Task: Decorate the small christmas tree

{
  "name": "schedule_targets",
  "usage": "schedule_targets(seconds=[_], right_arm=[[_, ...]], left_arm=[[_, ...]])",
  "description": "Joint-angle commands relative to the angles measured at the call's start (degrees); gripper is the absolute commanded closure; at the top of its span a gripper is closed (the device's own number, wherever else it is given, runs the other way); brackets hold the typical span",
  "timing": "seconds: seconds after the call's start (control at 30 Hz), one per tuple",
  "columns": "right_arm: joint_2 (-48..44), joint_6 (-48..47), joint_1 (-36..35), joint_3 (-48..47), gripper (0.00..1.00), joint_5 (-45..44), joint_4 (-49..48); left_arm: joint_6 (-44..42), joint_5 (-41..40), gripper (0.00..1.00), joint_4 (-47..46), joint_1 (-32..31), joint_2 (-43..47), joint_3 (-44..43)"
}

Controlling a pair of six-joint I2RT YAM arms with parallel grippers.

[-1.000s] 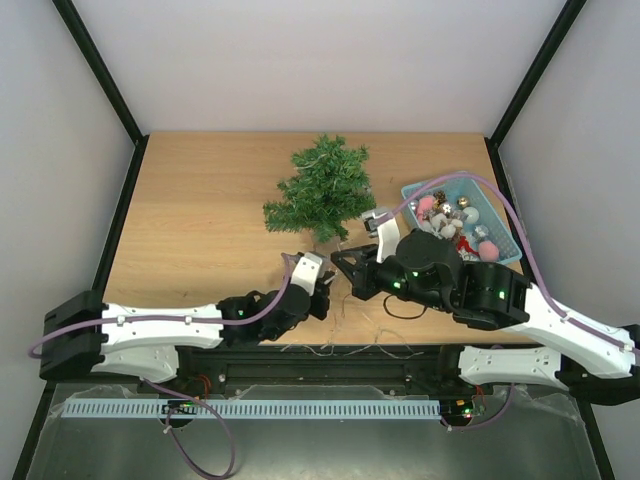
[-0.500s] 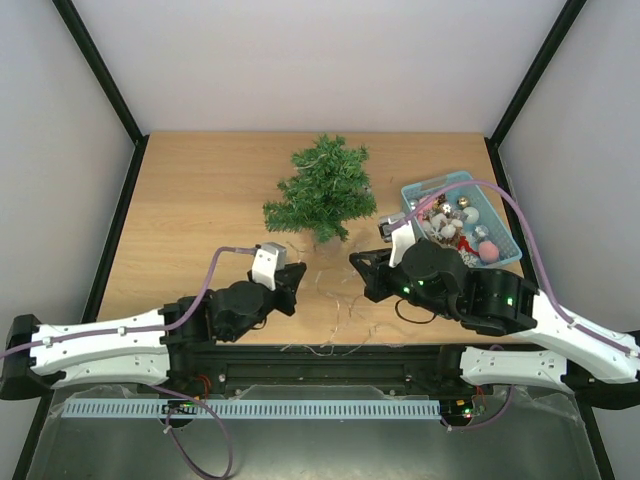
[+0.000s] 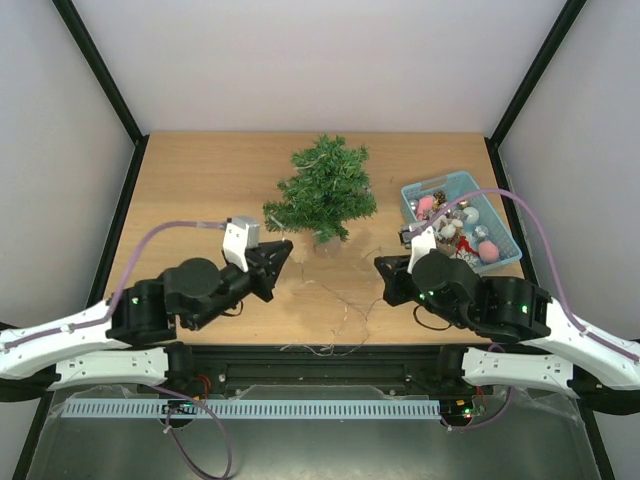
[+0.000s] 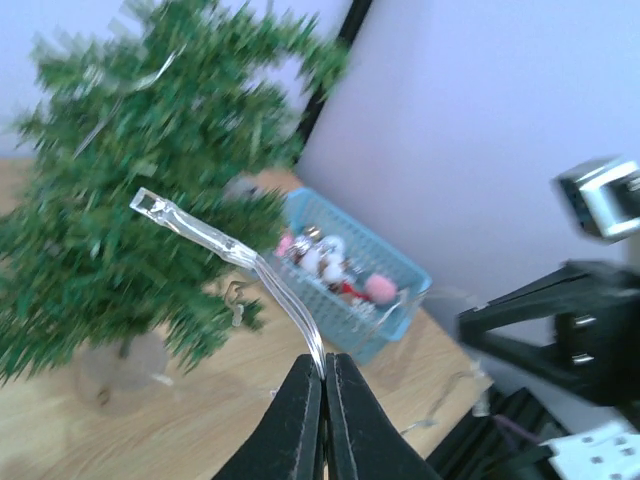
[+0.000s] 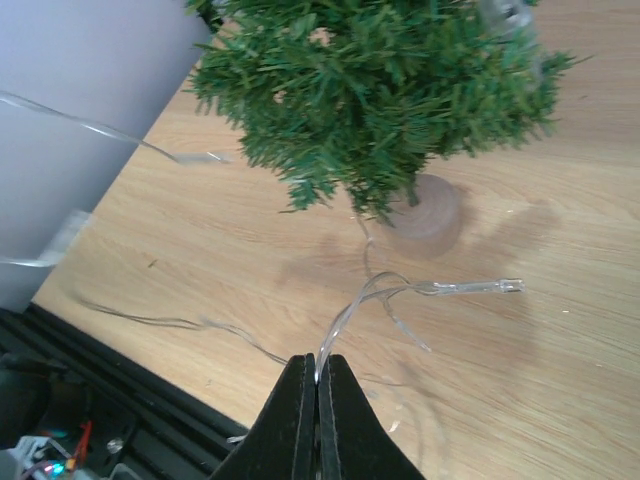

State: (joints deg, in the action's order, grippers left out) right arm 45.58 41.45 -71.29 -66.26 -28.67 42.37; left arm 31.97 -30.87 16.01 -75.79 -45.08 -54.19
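Table (image 3: 190,190) of pale wood carries everything. Both arms reach in over its near edge, the left arm (image 3: 150,300) angled toward the middle and the right arm (image 3: 500,305) likewise from the other side.

The small christmas tree (image 3: 325,190) stands upright near the middle of the table, about midway between the left and right edges, on its round base (image 5: 430,215). A light-blue basket (image 3: 432,181) sits by the right edge toward the far right corner, near the tree's branches but not touching them. Ornaments (image 3: 455,228) in pink, white and red are heaped inside it.

The left pincer (image 4: 323,378) is closed. Its fingertips nip a clear wire (image 4: 215,240) that rises and bends toward the tree, ending in a flat tip in front of the needles. The right pincer (image 5: 317,372) is closed too, pinching clear wire that loops above the table near the base.

More thin wire lies loose on the table between the two pincers, close to the near edge. I cannot tell whether it is all one length.
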Motion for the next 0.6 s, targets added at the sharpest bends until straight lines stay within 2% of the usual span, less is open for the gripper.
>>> schedule_targets(seconds=[0.0,0.17,0.3,0.37,0.4,0.47,0.57], right_arm=[[-1.42,1.63,0.09,-1.82,0.99,-7.85,6.92],[-2.46,2.57,0.1,-0.67,0.99,-17.28,10.68],[-5.27,3.95,0.18,6.6,0.99,-20.65,7.45],[-6.55,5.02,0.18,9.62,0.9,-21.31,6.18],[-7.09,5.23,0.18,10.92,0.82,-21.16,5.48],[-8.39,5.74,0.18,12.28,0.59,-20.36,5.07],[-11.4,5.23,0.18,12.34,0.46,-17.99,4.4]], left_arm=[[-3.34,5.85,0.98,5.73,-0.56,-3.25,-9.89],[-6.83,13.57,0.98,8.61,-1.76,-11.87,-25.69],[-9.27,19.59,0.98,9.92,-2.08,-18.81,-39.97],[-9.95,22.4,0.98,10.88,-2.08,-22.3,-46.43],[-10.13,23.34,0.97,11.47,-2.06,-23.86,-49.61],[-10.48,24.63,0.97,12.48,-2.08,-26.88,-54.93],[-11.14,26.14,0.97,13.4,-2.08,-30.84,-62.23]])
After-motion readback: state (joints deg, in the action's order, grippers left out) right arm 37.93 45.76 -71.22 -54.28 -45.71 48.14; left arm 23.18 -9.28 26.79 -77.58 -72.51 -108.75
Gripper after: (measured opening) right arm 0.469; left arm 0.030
